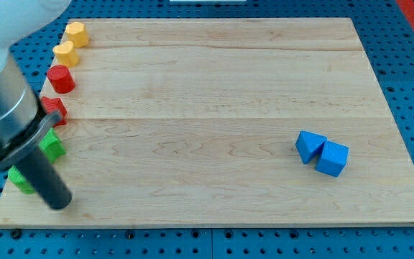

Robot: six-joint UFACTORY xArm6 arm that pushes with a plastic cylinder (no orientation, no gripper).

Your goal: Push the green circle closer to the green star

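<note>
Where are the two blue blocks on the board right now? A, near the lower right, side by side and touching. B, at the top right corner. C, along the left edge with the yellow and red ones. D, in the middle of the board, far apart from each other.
A: the two blue blocks sit touching each other in the lower right part of the wooden board, far from the others.

Blocks (pixel 65 53) line board's (pixel 214 108) left edge

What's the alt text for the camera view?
My tip rests at the wooden board's lower left, beside two partly hidden green blocks. Two red blocks and two yellow blocks line the left edge; two blue blocks touch at right.
</note>
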